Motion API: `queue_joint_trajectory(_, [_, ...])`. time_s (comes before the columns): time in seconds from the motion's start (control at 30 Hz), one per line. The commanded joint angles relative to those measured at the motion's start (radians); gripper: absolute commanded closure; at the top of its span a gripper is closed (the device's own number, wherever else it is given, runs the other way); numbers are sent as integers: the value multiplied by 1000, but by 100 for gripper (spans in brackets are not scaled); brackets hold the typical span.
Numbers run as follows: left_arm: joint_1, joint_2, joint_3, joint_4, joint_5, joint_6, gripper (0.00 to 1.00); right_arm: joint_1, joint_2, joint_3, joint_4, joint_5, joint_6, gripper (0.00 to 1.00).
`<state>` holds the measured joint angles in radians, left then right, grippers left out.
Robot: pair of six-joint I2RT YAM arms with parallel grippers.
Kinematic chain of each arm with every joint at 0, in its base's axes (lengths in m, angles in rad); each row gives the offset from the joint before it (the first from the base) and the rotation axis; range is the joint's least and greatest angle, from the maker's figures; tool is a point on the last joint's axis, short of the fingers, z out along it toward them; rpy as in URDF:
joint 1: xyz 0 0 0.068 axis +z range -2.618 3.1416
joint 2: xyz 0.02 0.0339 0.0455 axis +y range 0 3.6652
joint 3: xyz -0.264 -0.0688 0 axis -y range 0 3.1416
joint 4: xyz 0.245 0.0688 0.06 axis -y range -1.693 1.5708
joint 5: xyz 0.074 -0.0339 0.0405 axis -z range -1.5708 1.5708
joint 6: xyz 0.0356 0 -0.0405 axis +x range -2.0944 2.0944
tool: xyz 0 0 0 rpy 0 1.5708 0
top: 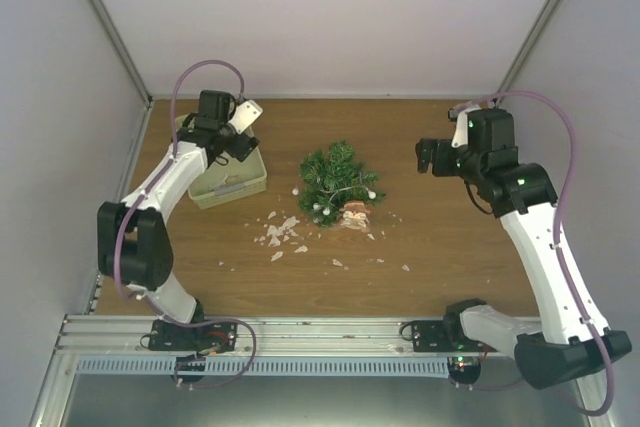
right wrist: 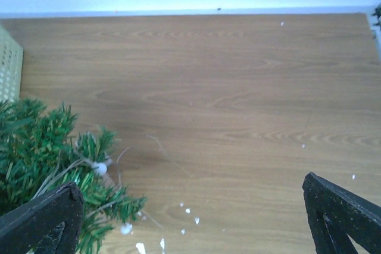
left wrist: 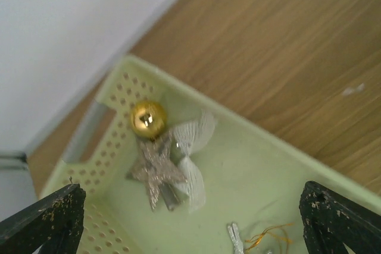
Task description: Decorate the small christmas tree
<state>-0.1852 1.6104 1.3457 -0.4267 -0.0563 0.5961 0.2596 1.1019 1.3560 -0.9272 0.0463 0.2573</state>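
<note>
Your left gripper [top: 238,137] hovers over the pale green basket [top: 262,175] at the far left of the table [top: 450,247]. In the left wrist view its two black fingers [left wrist: 44,218] stand wide apart at the bottom corners with nothing between them. That claw is fully spread and has hold of nothing. Below it, inside the basket, you see a gold ball [left wrist: 148,118] touching the top of a silver glitter star [left wrist: 156,171]. A bit of white mesh ribbon [left wrist: 196,141] lies just beside them on the right. Nearer, a small silver piece with gold thread [left wrist: 262,239] lies on the basket floor.

The small christmas tree [top: 338,179] is in the middle of the table, right of the basket and apart from it, between the two arms. A small brownish figurine [top: 355,213] shows at its near right side, and a few white balls [top: 372,194] sit among the branches. From above you cannot tell whether it stands straight or leans. White flakes [top: 280,234] are scattered on the wood just near of it.

Your right gripper [top: 428,157] hangs to the right of the tree, well apart from it. In the right wrist view its dark fingers [right wrist: 339,212] are likewise spread wide, with only bare wood between them, so it grips nothing. The tree's green branches fill the lower left of that view, next to the left finger
</note>
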Motion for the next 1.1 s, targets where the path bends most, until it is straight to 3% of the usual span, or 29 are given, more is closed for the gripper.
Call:
queue_joint_trajectory(0.0, [50, 102, -13, 19, -41, 16, 4, -37, 24, 49, 73, 21, -51, 0])
queue_joint_trajectory(0.13, [73, 199, 11, -11, -3, -5, 11, -53, 33, 42, 88, 10, -71, 0])
queue_joint_trajectory(0.33, [89, 221, 0, -15, 19, -8, 23, -66, 28, -17, 104, -9, -79, 0])
queue_joint_trajectory(0.67, [142, 246, 31, -267, 207, 38, 29, -70, 20, -71, 132, -36, -80, 0])
queue_joint_trajectory(0.87, [160, 299, 59, -361, 180, 83, 33, -70, 9, -92, 144, -42, -77, 0])
queue_joint_trajectory(1.07, [172, 305, 74, -343, 171, 81, 38, -71, -1, -103, 150, -42, -71, 0])
